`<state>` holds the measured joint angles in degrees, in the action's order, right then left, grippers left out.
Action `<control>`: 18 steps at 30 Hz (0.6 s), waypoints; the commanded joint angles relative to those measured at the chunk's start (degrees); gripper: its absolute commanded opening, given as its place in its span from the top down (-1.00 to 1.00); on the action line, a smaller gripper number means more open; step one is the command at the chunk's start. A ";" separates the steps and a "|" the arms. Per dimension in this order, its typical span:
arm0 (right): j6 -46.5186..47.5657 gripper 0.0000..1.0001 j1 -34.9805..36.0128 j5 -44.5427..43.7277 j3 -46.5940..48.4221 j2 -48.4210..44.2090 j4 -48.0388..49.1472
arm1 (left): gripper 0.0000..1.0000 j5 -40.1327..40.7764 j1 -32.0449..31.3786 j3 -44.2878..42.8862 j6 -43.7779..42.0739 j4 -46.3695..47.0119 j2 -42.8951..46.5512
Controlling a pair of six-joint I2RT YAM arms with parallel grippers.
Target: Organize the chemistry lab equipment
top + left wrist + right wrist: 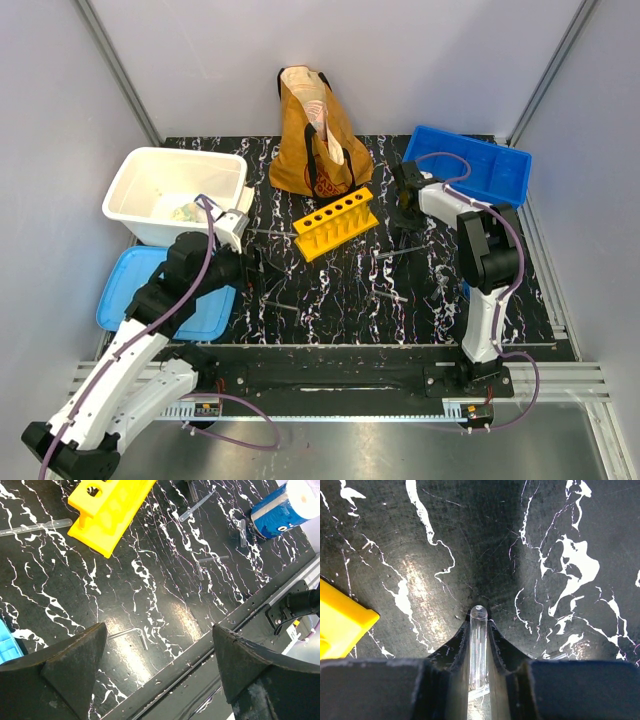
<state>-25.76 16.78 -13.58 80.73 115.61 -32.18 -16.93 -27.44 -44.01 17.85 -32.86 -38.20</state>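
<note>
while loose tubes [197, 506] lie on the near part of the table [150, 580], your left gripper [159, 630] hangs spread wide above it. farther back, beside the yellow rack [335, 224], your right gripper [479, 619] is clamped on a clear tube [478, 650]; next, likely stand it in a hole. those holes are cut off in its wrist view.

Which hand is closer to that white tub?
Left. The left hand sits just off the white tub's near right corner; the right hand is across the table, beyond the yellow rack, holding a tube.
</note>
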 commanded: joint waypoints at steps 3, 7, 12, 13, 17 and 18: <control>1.59 0.61 -0.60 -0.48 3.56 -2.49 0.45 | -0.76 -3.11 -0.16 -1.17 2.10 3.68 -1.79; 2.55 0.65 -0.60 0.66 3.65 -5.21 0.63 | -0.72 -4.42 -0.16 -1.08 3.86 4.56 -2.15; 1.68 0.63 -0.52 4.78 1.45 -11.71 0.72 | -0.73 -7.50 -0.16 -2.04 5.18 6.23 -2.49; 1.15 0.63 -0.52 6.27 0.67 -13.47 0.81 | -0.73 -8.55 -0.16 -2.65 5.36 6.49 -3.28; -2.45 0.62 -0.34 14.44 -5.39 -20.85 5.71 | -0.72 -13.38 -0.16 -6.34 7.98 8.60 -7.58; -3.32 0.62 -0.08 17.33 -7.06 -22.87 7.73 | -0.72 -15.05 -0.16 -6.96 9.21 9.56 -8.81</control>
<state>-25.43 16.53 -6.48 78.48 101.49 -30.55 -24.84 -27.44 -46.15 23.16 -29.69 -43.55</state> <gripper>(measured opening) 0.197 0.864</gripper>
